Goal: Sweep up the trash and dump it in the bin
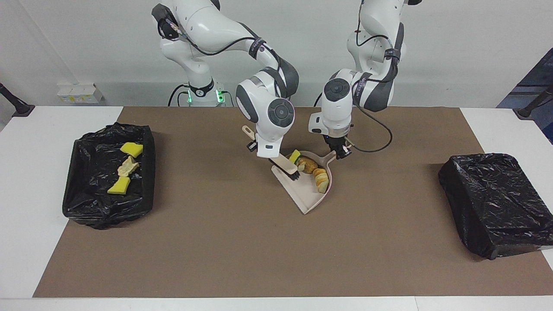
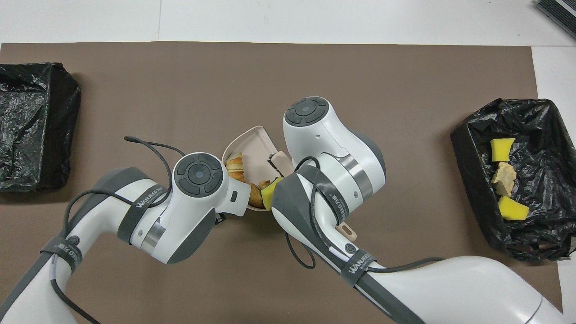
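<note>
Dustpan (image 1: 309, 190) (left tool (image 1: 341, 151) clamps its handle) holds trash (image 1: 312, 169); right tool (image 1: 270, 157) grips brush (image 1: 288, 168).

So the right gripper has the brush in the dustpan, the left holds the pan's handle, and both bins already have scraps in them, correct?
Only one bin holds scraps, the one at the right arm's end; the other bin shows none, per the facing view. The rest holds: right gripper on the brush, left gripper on the dustpan handle.

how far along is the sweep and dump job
Done: three scraps lie in the bin at the right arm's end. In hand: the left gripper holds the dustpan with swept trash; the right gripper holds the brush. Left: dumping that load.
</note>
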Robot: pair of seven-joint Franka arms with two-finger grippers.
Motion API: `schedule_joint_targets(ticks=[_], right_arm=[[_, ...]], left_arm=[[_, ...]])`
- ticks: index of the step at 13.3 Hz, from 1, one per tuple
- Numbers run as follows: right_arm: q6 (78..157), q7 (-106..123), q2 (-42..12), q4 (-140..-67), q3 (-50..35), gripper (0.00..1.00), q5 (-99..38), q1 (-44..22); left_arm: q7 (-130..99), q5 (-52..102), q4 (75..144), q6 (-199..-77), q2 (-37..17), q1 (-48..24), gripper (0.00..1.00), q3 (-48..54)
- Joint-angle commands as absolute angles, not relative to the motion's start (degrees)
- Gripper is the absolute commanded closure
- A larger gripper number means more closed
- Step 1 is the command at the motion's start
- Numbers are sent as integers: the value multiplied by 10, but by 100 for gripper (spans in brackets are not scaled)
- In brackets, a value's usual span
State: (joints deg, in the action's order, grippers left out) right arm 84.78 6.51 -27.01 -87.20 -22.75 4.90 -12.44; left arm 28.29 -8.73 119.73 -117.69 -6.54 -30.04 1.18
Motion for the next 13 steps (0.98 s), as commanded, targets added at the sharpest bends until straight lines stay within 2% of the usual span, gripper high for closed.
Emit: schedule_joint_targets(ticks=[1, 3, 9, 11, 13], right_arm=[[863, 80, -266, -889, -233, 100, 39, -100], [910, 71, -265, -902, -233, 100, 37, -98], [905, 46, -258, -910, -235, 100, 32, -82], [911, -13, -250, -918, -234, 100, -39, -88], [918, -46, -251, -912, -238, 100, -47, -95]], left_arm=[[345, -85, 1219, -1194, -50, -284, 100, 16], [362, -84, 1220, -1213, -53, -276, 100, 16], [447, -63, 1228, -1244, -54, -269, 100, 16], [464, -62, 1228, -1246, -54, -270, 100, 17], [481, -60, 1227, -1246, -54, -272, 100, 17]])
